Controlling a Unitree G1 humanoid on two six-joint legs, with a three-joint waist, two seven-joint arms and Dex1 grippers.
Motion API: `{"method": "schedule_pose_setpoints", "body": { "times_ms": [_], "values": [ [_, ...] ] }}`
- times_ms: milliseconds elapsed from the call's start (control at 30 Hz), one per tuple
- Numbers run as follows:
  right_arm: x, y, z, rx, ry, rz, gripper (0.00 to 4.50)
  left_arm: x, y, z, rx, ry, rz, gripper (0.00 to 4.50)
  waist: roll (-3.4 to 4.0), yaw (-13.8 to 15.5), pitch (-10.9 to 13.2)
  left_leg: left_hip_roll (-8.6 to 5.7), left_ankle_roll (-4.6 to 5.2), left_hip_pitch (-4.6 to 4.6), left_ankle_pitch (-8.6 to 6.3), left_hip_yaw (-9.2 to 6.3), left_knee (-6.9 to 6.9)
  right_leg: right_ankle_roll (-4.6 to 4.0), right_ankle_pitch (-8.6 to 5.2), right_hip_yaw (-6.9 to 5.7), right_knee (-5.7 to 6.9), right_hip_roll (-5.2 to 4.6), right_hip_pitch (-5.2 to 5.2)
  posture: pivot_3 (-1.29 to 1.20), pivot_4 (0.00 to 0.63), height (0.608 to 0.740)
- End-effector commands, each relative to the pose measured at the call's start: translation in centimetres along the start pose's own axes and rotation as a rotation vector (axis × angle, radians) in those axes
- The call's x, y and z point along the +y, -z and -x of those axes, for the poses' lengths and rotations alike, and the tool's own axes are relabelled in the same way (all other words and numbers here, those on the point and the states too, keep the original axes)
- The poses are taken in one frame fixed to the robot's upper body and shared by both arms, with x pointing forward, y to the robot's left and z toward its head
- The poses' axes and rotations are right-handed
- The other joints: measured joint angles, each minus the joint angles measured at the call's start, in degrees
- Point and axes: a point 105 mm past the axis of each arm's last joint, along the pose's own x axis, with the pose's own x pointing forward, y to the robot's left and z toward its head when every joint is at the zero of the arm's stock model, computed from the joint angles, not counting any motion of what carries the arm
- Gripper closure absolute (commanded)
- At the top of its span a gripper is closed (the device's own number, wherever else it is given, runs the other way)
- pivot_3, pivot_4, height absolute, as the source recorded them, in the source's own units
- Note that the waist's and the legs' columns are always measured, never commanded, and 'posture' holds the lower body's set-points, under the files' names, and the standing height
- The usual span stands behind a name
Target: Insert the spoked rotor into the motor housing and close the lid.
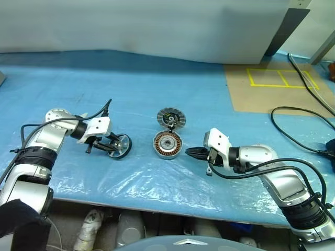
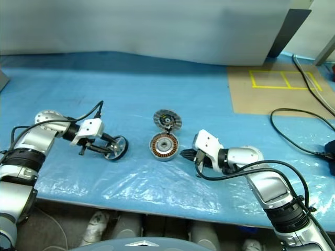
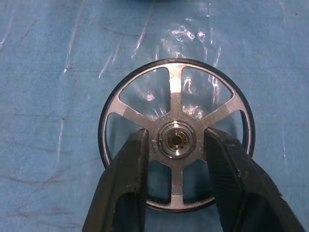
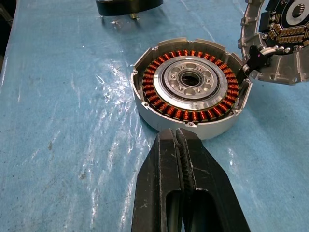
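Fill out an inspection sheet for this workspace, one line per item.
Surface: table under a wrinkled blue plastic sheet.
Job's things: motor housing open, copper windings showing, no rotor inside; lid swung open at its far edge; spoked rotor held above the sheet to the housing's left.
Clutter: nothing seen.
Grippers: left gripper straddles the rotor's hub, fingers either side; right gripper shut, empty, tips at the housing's wall.
Cables: black cables along the right.
Surroundings: brown panel with yellow tape, pale backdrop.
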Motion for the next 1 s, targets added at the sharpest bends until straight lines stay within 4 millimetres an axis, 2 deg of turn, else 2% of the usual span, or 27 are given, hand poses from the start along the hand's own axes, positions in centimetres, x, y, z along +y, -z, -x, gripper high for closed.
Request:
{"method": "schedule_pose_setpoints", "body": {
  "times_ms": [33, 200, 433, 667, 833, 1000],
  "values": [
    [0.0, -1.1, 0.2, -0.030, 0.004, 0.035, 4.50, -1.0, 0.3, -0.8, 0.005, 0.050, 0.018, 3.15, 0.00, -0.01, 0.00, -0.01, 0.00, 0.01, 0.00, 0.00, 0.01, 0.00, 0.00, 0.00, 0.00, -0.03, 0.02, 0.00, 0.150, 0.740],
    [-0.1, -1.3, 0.2, -0.041, 0.007, 0.029, 4.50, -1.7, 0.1, -1.1, -0.004, 0.060, 0.004, 3.17, 0.03, -0.07, -0.02, -0.07, 0.00, 0.03, 0.00, 0.00, -0.02, 0.01, 0.00, 0.00, 0.00, -0.08, 0.03, 0.00, 0.150, 0.740],
    [-0.1, -3.0, 1.4, -0.127, 0.012, -0.012, 4.50, -1.2, -3.8, -0.6, -0.234, -0.021, -0.020, 3.17, 0.00, -0.02, 0.04, -0.07, 0.00, -0.12, 0.00, 0.01, -0.05, 0.02, -0.02, -0.02, -0.02, -0.08, -0.09, 0.00, 0.150, 0.740],
    [1.1, -4.4, 2.3, -0.195, -0.040, -0.026, 4.50, -0.4, -6.7, -0.3, -0.376, -0.092, -0.045, 3.17, -0.10, -0.11, 0.10, 0.04, 0.01, -0.23, 0.00, -0.02, -0.04, 0.02, -0.02, -0.10, -0.02, 0.02, -0.18, 0.00, 0.150, 0.740],
    [0.9, -4.5, 2.6, -0.205, -0.030, -0.043, 4.50, 0.9, -9.0, -0.1, -0.442, -0.106, -0.055, 3.17, -0.11, -0.11, 0.11, 0.02, 0.01, -0.23, 0.01, -0.02, -0.02, 0.02, -0.02, -0.09, -0.03, 0.02, -0.18, 0.00, 0.150, 0.740],
    [0.5, -5.0, 2.5, -0.241, 0.004, -0.069, 4.50, 1.2, -10.1, -1.4, -0.460, -0.055, -0.062, 3.17, -0.11, -0.11, 0.11, 0.00, 0.01, -0.23, 0.01, -0.02, -0.02, 0.02, -0.02, -0.07, -0.04, 0.01, -0.18, 0.00, 0.150, 0.740]
  ]
}}
